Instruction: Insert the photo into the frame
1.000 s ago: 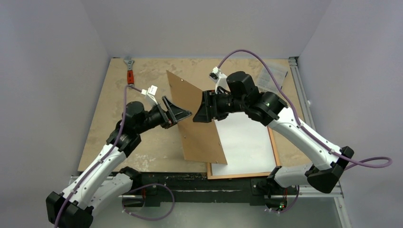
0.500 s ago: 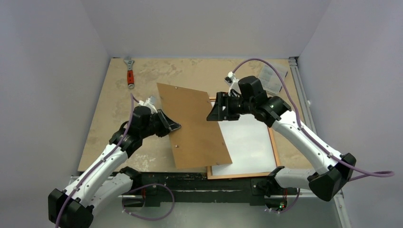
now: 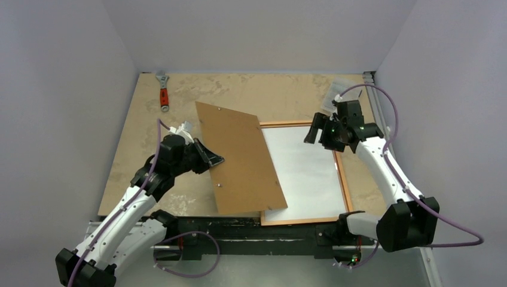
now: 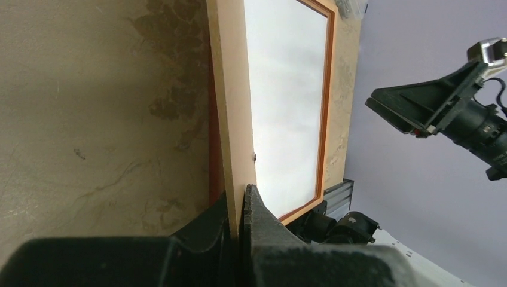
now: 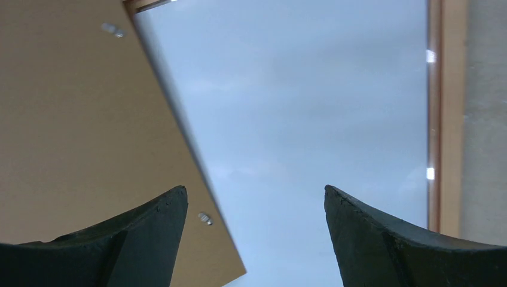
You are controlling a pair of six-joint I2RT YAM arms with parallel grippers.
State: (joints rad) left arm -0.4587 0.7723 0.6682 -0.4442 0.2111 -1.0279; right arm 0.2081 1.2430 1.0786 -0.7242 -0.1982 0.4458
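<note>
The photo (image 3: pixel 239 155) shows its plain brown back and lies slanted, its right part over the left side of the frame (image 3: pixel 345 179). That frame is a thin orange-brown rectangle with a pale white inside, flat on the table. My left gripper (image 3: pixel 214 160) is shut on the photo's left edge; in the left wrist view the fingers (image 4: pixel 258 209) pinch the thin board (image 4: pixel 230 89) beside the frame (image 4: pixel 326 89). My right gripper (image 3: pixel 315 133) hovers open over the frame's far right corner, holding nothing. The right wrist view looks down past the right gripper (image 5: pixel 256 197) onto the photo (image 5: pixel 78 119) and the frame (image 5: pixel 445 119).
An orange-handled wrench (image 3: pixel 162 89) lies at the far left of the table. A small clear plastic box (image 3: pixel 342 92) sits at the far right corner. A metal rail (image 3: pixel 373 101) runs along the right edge, and grey walls close in on three sides.
My left gripper closed on the photo's left edge. My right gripper let go of the photo, opened wider and pulled away to the right. The photo dropped from steeply tilted to less steeply tilted.
</note>
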